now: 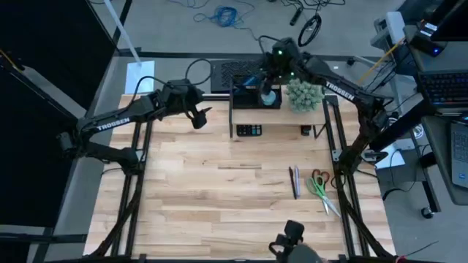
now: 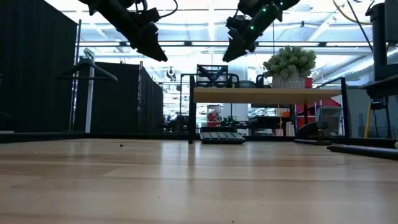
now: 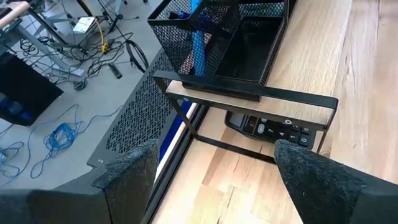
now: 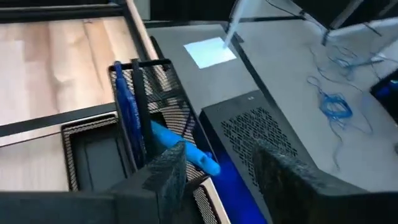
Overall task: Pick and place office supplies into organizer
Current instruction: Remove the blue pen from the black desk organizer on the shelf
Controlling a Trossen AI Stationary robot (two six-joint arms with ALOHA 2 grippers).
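Jaws: right gripper (image 4: 214,171) open above the organizer (image 1: 252,96); left gripper (image 3: 214,177) open, waiting.
Done: blue pens (image 4: 127,115) inside.
Left: pens (image 1: 294,181), scissors (image 1: 320,187) on table (image 1: 205,190).

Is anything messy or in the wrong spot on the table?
Yes. The scissors and two pens lie loose on the table, far from the organizer on the shelf riser.

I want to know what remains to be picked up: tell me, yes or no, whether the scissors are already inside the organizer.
No: the scissors lie flat on the table beside two pens, far from the organizer on the riser.
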